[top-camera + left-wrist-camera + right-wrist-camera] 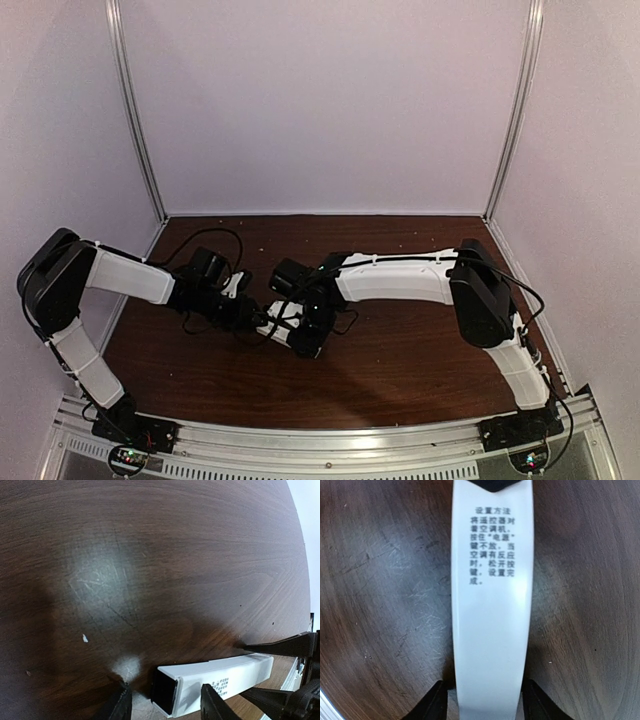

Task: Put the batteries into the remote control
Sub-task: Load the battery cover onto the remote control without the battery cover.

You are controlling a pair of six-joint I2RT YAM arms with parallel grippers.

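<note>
The remote control, a slim white bar, lies at mid-table between my two wrists. In the right wrist view the remote control runs straight away from me, printed text uppermost, and my right gripper is opening around its near end, a finger beside each long side. Seen from the left wrist, the remote control ends in a dark hollow opening. My left gripper is open around that end, one finger apart from it, the other in front of the white body. The right gripper's fingers straddle the far end. The batteries are out of view.
The dark wooden table is enclosed by white walls with metal corner posts. An aluminium rail carrying both arm bases runs along the near edge. A small white speck lies on the wood.
</note>
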